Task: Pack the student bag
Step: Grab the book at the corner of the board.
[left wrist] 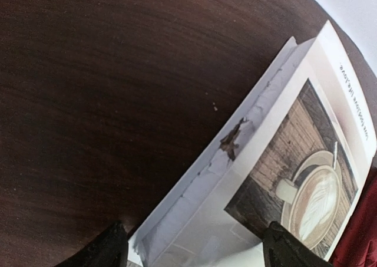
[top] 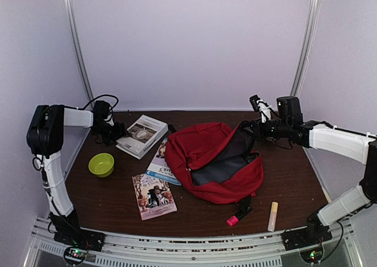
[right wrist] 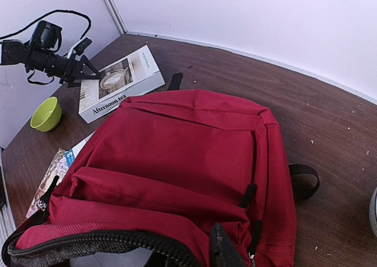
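Note:
The student bag, a red backpack, lies mid-table with its main zipper open and dark lining showing. My right gripper is shut on the bag's upper rim and holds the mouth lifted. In the right wrist view one dark finger presses the red fabric beside the zipper. My left gripper is at the back left, open, its fingertips standing either side of the near corner of a white book with a coffee-cup cover. That book lies flat on the table.
A green bowl sits left of the bag. Two more books lie in front of it, one blue partly under the bag, one illustrated. A pink marker and a pale glue stick lie near the front edge.

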`<state>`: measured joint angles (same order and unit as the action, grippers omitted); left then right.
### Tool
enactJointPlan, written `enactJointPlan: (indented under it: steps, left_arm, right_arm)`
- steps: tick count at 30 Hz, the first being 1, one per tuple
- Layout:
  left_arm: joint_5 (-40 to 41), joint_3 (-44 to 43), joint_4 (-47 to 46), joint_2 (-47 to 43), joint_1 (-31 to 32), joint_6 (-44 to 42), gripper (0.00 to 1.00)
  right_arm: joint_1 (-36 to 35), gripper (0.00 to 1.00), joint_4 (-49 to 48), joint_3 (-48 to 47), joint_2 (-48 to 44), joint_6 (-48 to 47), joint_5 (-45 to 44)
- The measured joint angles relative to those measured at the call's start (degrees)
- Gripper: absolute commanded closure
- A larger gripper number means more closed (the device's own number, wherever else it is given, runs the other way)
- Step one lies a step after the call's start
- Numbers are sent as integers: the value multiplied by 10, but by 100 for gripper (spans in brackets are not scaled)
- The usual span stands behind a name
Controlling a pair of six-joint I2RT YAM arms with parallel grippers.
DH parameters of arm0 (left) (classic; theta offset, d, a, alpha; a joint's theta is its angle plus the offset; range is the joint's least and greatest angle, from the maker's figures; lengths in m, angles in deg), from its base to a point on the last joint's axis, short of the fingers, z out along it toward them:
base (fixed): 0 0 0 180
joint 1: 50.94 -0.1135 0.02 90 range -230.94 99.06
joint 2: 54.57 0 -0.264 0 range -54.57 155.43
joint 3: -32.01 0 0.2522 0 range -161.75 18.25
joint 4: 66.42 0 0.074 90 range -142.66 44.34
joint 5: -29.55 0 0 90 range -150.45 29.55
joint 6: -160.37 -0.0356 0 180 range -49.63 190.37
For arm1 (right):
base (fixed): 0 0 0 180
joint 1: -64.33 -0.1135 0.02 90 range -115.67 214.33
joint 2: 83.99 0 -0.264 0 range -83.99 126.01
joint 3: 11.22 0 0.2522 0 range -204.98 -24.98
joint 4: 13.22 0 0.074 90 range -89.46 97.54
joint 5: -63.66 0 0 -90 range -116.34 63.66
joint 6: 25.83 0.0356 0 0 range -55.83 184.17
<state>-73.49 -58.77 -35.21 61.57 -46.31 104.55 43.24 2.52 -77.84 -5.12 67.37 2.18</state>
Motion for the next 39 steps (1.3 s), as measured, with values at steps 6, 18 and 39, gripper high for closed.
enactJointPlan:
  steps: [6, 18, 39]
  left_arm:
    - [-32, 60, -52, -25, 1, 5, 21]
    - [-68, 113, -141, -46, 1, 31, 91]
    - [-38, 176, -184, -269, 79, 47, 100]
  right_arm:
    - [0, 81, 0, 0, 0, 1, 1]
    - [0, 81, 5, 0, 0, 2, 10]
    - [0, 39, 76, -4, -22, 37, 5]
